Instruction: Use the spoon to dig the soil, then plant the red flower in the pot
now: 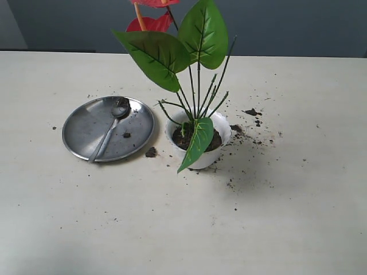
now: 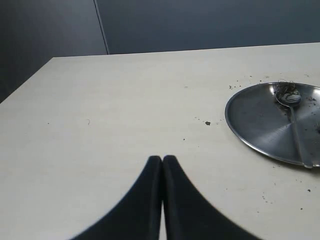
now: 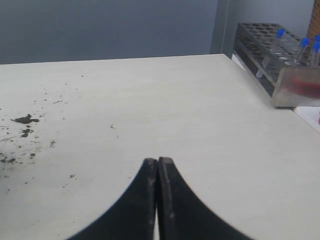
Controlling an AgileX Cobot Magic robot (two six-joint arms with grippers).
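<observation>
The red flower (image 1: 150, 23) stands upright in the white pot (image 1: 221, 127) at the table's middle, its stems (image 1: 198, 91) sunk in dark soil (image 1: 213, 141) that fills the pot. The silver spoon (image 1: 109, 133) lies on the round steel plate (image 1: 86, 126) left of the pot, soil stuck to its bowl (image 2: 288, 94). Neither gripper shows in the exterior view. My left gripper (image 2: 162, 159) is shut and empty over bare table, apart from the plate (image 2: 260, 120). My right gripper (image 3: 158, 161) is shut and empty too.
Soil crumbs (image 1: 252, 112) are scattered to the right of the pot, and a clump (image 1: 151, 152) lies between plate and pot. Crumbs (image 3: 24, 120) show in the right wrist view. A metal rack of blue-capped test tubes (image 3: 280, 55) stands at the table's edge.
</observation>
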